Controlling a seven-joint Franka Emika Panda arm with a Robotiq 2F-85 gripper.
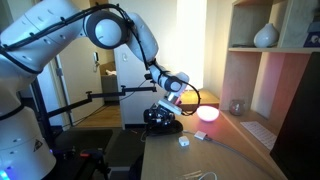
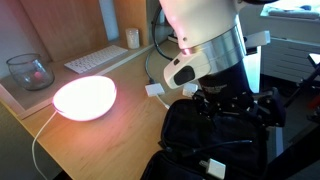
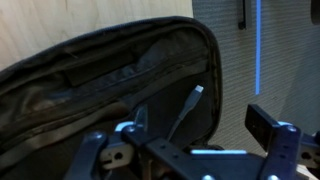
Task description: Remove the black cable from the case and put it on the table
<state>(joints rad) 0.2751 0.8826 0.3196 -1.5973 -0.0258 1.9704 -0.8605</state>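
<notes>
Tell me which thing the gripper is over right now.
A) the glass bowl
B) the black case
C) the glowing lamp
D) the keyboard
B: the wrist view shows the gripper right over the case, while the lamp glows off to the side in an exterior view.

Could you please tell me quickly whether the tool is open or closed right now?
Tool: open, holding nothing; the black cable shows between its jaws, ungripped.

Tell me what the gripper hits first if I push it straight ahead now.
Probably the cable, which lies between the open jaws of the gripper, at the edge of the case. Depth is hard to judge from the wrist view.
</notes>
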